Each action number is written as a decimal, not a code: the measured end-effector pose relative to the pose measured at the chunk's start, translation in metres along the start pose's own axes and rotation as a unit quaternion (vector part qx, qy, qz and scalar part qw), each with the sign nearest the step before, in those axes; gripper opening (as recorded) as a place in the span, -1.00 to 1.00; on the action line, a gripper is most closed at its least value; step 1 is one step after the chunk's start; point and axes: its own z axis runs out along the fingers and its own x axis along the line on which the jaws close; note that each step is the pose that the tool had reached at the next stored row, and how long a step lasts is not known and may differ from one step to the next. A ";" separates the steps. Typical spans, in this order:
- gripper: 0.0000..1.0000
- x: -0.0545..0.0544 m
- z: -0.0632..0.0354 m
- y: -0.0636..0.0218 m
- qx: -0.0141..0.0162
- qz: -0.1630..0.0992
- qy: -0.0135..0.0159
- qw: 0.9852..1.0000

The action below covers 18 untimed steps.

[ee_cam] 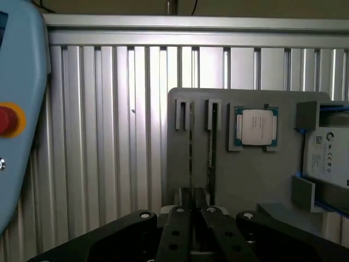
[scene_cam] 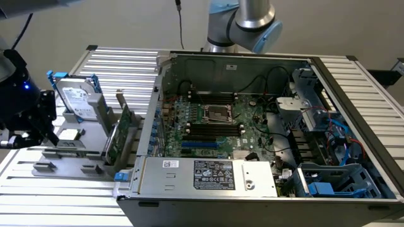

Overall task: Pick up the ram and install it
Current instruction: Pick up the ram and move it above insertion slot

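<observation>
The ram (ee_cam: 191,147) is a thin dark stick seen edge-on, held above the slots of the grey holder (ee_cam: 245,180). My gripper (ee_cam: 192,210) sits over its near end, with the black fingers (ee_cam: 177,232) drawn together on the stick, which has been lifted out of its slot. In the exterior view the gripper (scene_cam: 49,138) hangs at the far left over the grey holder (scene_cam: 69,153). The black motherboard slots (scene_cam: 215,127) lie inside the open computer case (scene_cam: 252,184), well to the exterior view's right of the gripper.
A second thin stick (ee_cam: 211,147) stands in the neighbouring slot. On the same holder are a square silver processor (ee_cam: 256,128), a hard drive (scene_cam: 79,99) and a green expansion card (scene_cam: 120,127). A blue pendant with a red button (ee_cam: 8,120) lies beside it on the slatted table (ee_cam: 109,136).
</observation>
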 end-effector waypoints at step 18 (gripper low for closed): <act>-0.73 -0.011 -0.0312 -0.0503 -0.001 -0.004 0.000 1.000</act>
